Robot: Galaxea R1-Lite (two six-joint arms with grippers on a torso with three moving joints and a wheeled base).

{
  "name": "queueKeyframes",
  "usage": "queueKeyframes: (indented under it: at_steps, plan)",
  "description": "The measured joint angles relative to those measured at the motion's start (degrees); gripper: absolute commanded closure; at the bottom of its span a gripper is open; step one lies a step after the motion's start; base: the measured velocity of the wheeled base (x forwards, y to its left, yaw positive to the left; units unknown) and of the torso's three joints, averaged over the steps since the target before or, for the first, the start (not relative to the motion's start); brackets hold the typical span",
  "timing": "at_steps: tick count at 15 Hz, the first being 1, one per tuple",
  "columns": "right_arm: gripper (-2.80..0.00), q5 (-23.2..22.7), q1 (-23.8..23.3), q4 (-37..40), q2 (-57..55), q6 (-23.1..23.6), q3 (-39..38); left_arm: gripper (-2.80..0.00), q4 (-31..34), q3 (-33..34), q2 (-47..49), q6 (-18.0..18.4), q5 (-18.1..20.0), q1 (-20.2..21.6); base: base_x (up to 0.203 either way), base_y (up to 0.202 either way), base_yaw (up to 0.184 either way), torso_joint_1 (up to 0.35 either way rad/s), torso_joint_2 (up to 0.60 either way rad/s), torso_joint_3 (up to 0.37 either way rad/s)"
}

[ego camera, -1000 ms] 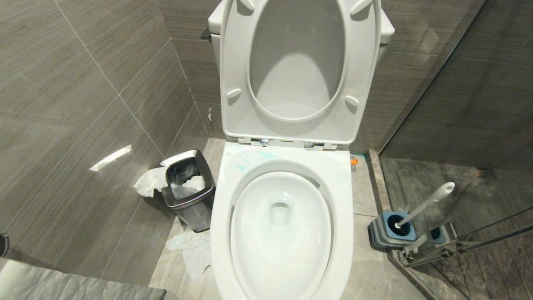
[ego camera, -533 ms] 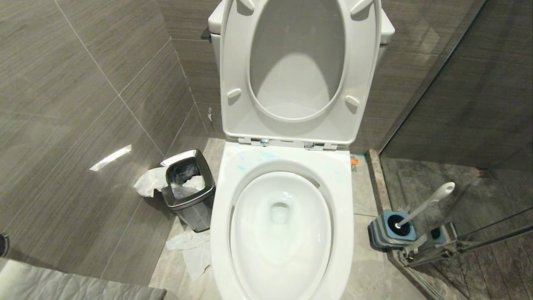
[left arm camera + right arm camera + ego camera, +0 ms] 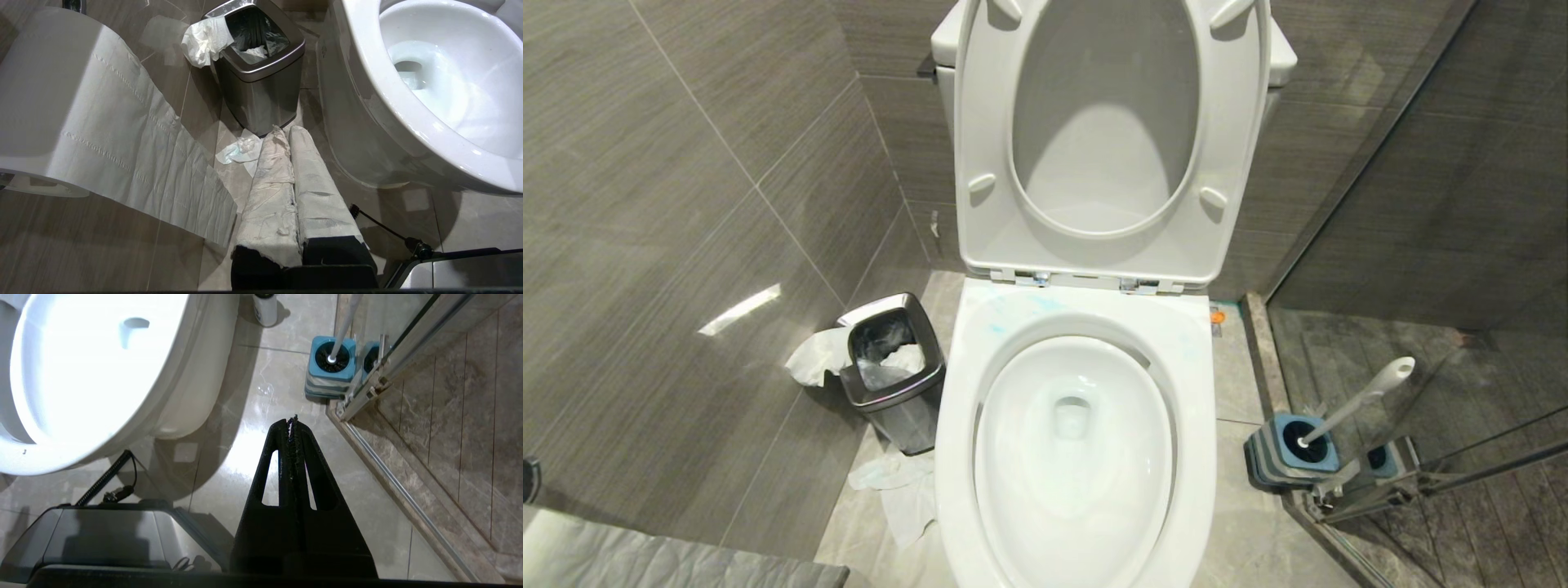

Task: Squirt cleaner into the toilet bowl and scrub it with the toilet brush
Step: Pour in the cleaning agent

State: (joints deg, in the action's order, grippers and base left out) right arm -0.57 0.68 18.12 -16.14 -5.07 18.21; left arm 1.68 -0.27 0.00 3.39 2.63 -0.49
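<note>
1. Right now the toilet bowl fills the middle of the head view, its seat and lid tipped up against the tank.
2. Faint turquoise smears of the cleaner mark the far-left part of the porcelain rim, and the water in the basin looks slightly tinted.
3. On the floor to the right of the bowl, the toilet brush stands in its blue-and-grey holder, handle leaning right toward the glass shower screen.
4. Low above the floor tiles, the right gripper has its black fingers pressed together on nothing; the brush holder lies ahead of its tips, apart from it.
5. Near the left side of the bowl, the left gripper has its two paper-wrapped fingers closed against each other, also empty.
6. A steel waste bin sits left of the bowl with tissue spilling over its edge and more crumpled paper on the floor nearer the camera.
7. A toilet roll with a loose hanging sheet shows close in the left wrist view.
</note>
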Motion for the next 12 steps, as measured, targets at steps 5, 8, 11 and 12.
queueKeyframes:
  at_steps: [5,8,11,12]
  plan:
    - [0.0,0.1,0.0,-0.1,-0.7,0.1,0.0,0.0,0.0,0.0,0.0,0.0,0.0,0.0,0.0,0.0,0.0,0.0,0.0,0.0]
    - [0.0,0.1,0.0,0.0,-0.8,0.1,-0.1,0.0,0.0,0.0,0.0,0.0,0.0,0.0,0.0,0.0,0.0,0.0,0.0,0.0]
    - [0.0,0.1,0.0,0.0,-0.8,0.1,-0.1,0.0,0.0,0.0,0.0,0.0,0.0,0.0,0.0,0.0,0.0,0.0,0.0,0.0]
    - [0.0,0.1,0.0,0.0,-0.8,0.1,-0.1,0.0,0.0,0.0,0.0,0.1,0.0,0.0,0.0,0.0,0.0,0.0,0.0,0.0]
